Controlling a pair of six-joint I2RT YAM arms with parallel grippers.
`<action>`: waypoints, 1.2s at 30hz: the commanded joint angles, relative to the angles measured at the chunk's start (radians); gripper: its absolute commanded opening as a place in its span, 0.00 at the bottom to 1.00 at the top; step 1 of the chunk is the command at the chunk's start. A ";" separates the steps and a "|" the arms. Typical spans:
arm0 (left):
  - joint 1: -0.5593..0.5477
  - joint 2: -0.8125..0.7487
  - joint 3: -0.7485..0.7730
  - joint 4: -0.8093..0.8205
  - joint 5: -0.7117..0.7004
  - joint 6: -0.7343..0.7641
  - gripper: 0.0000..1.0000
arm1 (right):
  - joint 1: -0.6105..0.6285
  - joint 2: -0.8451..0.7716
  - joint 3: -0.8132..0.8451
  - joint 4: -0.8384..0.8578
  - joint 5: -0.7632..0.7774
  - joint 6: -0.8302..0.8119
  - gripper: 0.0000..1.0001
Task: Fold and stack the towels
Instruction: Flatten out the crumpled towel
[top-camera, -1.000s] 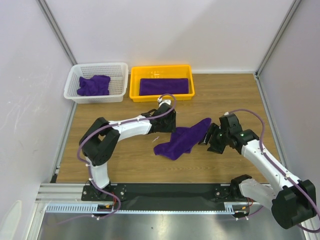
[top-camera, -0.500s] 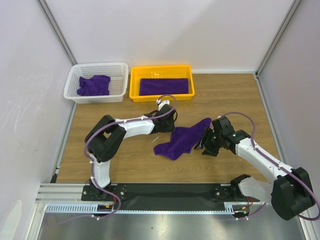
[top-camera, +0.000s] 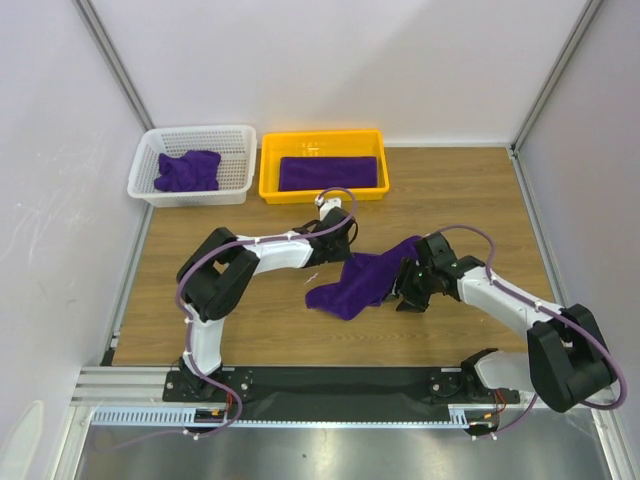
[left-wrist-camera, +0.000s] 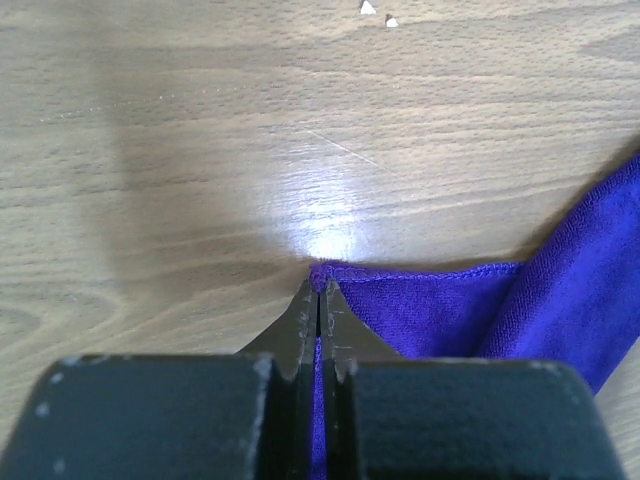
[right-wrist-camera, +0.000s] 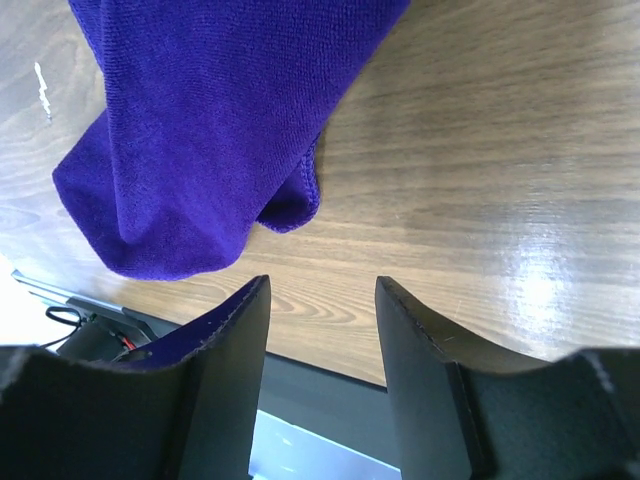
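Left wrist view gives us what the overhead cannot: the left gripper (left-wrist-camera: 318, 287) is pinched tight on a hemmed corner of the towel (left-wrist-camera: 560, 290), low over the table (left-wrist-camera: 200, 150). From the top external view we see that towel crumpled between both arms, a second towel (top-camera: 187, 170) in the white basket (top-camera: 140, 172), and a third towel (top-camera: 330, 172) flat in the yellow tray (top-camera: 268, 170). In the right wrist view the right gripper (right-wrist-camera: 322, 300) has its fingers apart and holds nothing.

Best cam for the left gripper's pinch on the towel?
Left wrist: close-up of the left gripper shut on a hemmed corner of the towel. Top external shows only the wrist there; right wrist shows just the towel's bunched end.
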 joint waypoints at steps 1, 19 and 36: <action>0.001 0.021 0.032 0.013 -0.042 -0.002 0.00 | 0.008 0.024 0.022 0.037 -0.025 -0.018 0.52; 0.003 0.023 0.028 0.019 -0.066 -0.038 0.00 | 0.031 0.129 0.020 0.121 -0.027 0.074 0.47; 0.021 0.000 -0.008 0.046 -0.050 -0.021 0.01 | 0.063 0.158 -0.018 0.207 0.006 0.175 0.41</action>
